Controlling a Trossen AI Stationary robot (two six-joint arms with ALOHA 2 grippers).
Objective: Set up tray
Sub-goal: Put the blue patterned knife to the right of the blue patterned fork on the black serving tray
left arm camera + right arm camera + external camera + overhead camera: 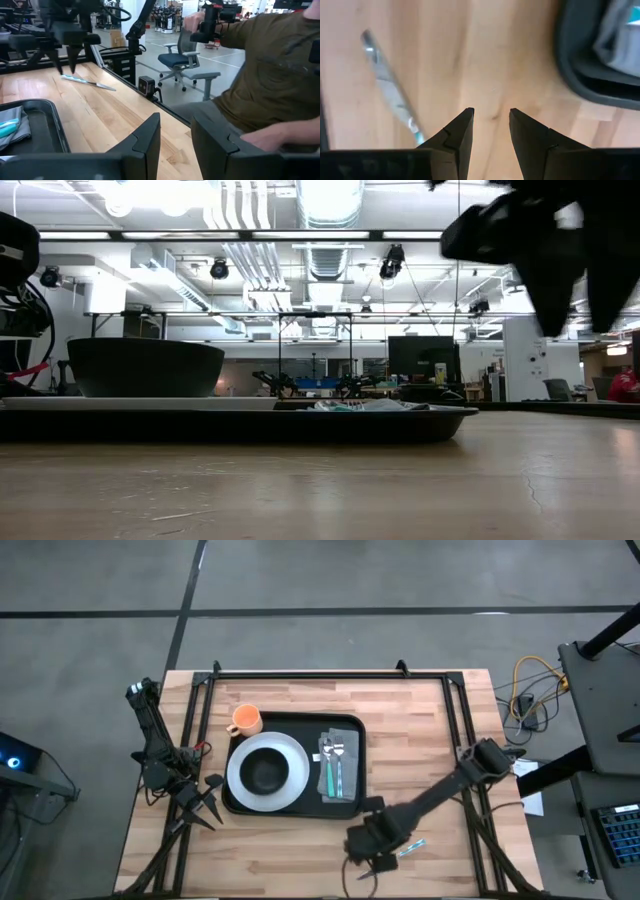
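The black tray (352,730) lies mid-table and holds a white plate (292,762) with a black bowl (265,772) on it. A grey napkin (345,780) with teal-handled cutlery lies in the tray's right part. An orange cup (245,720) stands at the tray's far left corner. A teal-handled knife (410,848) lies flat on the table near the front edge. It also shows in the right wrist view (390,95). My right gripper (491,117) is open and empty, above the table just beside the knife. My left gripper (175,130) is open and empty, left of the tray.
A person (270,75) sits beyond the table's near edge. Bare wood lies right of the tray and along the front edge. Black frame rails (330,675) run along the table's far and side edges.
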